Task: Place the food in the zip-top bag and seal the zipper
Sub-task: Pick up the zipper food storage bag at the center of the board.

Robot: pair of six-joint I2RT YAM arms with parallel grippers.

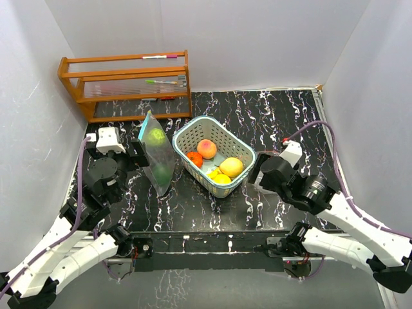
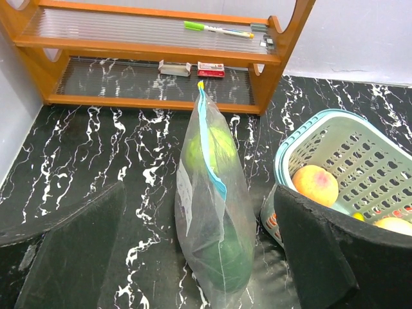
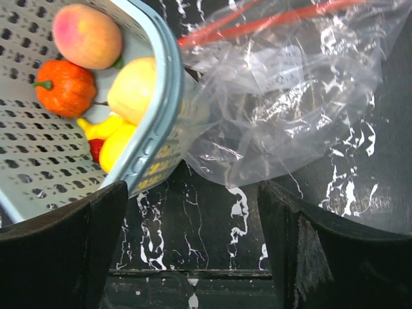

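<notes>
Since green food (image 2: 212,147) sits inside the upright bag (image 2: 215,225) while a peach (image 1: 206,149), an orange piece (image 1: 195,158) and yellow pieces (image 1: 230,167) lie in the basket (image 1: 181,136), the step in hand looks like loading, partway; sealing comes later. Left gripper (image 2: 198,193) is released, fingers spread either side of the bag, not touching it. Right gripper (image 3: 192,193) hangs by the basket's right side, jaws wide, holding nothing. A second bag (image 3: 290,96), clear with a red strip, lies just beside the basket. Next move, likely: right gripper goes down to the clear bag with the red strip, left stays open beside the upright bag. Whether the upright bag's mouth is open now, cannot tell.
</notes>
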